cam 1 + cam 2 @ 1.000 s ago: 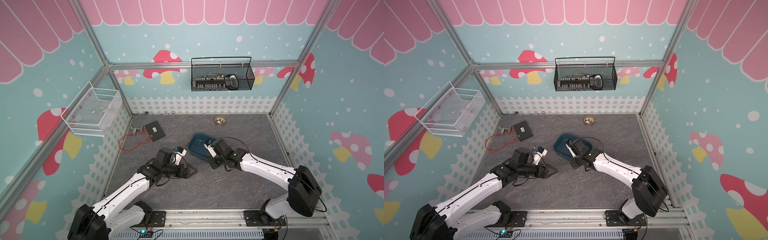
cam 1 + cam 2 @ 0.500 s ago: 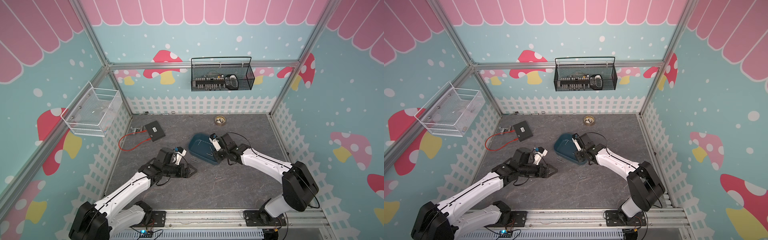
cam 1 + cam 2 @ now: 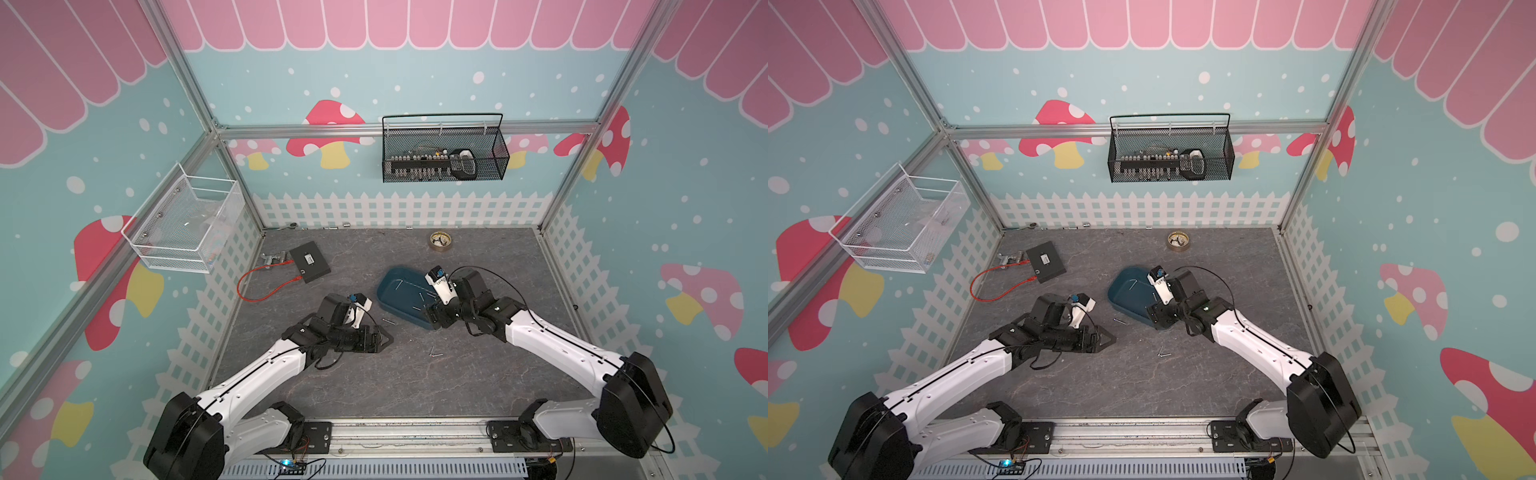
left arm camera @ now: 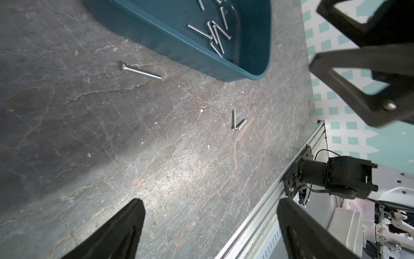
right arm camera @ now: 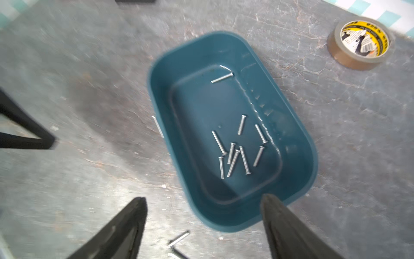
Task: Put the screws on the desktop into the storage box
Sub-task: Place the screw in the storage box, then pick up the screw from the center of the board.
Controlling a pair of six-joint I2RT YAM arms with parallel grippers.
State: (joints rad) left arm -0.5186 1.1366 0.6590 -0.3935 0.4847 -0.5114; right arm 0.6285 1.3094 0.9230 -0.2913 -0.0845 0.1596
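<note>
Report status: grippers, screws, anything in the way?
Left gripper open, empty; right gripper open at box edge. Most screws in box; three on desktop: one beside box, pair apart. Nothing blocking them.

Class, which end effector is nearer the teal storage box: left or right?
Right. The right end effector hangs open at the near corner of the storage box; the left end effector is apart, a loose screw between it and the box.

screws (image 5: 233, 163) in storage box (image 5: 161, 96): 9 | screws (image 4: 141, 72) on desktop (image 4: 156, 145): 3 | tape roll (image 5: 358, 42): 1
</note>
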